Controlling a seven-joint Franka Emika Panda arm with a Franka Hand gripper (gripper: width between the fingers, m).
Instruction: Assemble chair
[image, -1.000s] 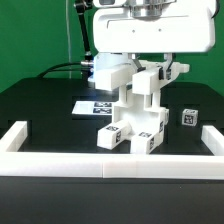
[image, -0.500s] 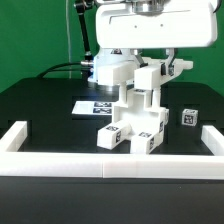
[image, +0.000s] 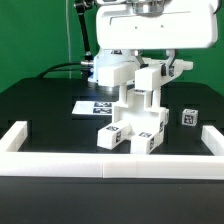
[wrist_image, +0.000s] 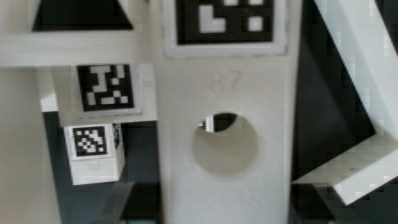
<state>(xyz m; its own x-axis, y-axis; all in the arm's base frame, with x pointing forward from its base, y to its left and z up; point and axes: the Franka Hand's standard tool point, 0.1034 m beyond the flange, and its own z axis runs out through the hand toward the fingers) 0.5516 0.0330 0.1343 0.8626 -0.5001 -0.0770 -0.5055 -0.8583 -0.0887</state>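
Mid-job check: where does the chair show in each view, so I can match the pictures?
Exterior view: chair stands centre picture on the black table.
Wrist view: chair fills the picture, close up, one panel with a small hole.
Shared landmark: its black-and-white square tags.

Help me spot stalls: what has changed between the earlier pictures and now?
Nothing visibly changed. The end effector stays at the top of the chair, and the loose tagged piece and the marker board lie where they were.
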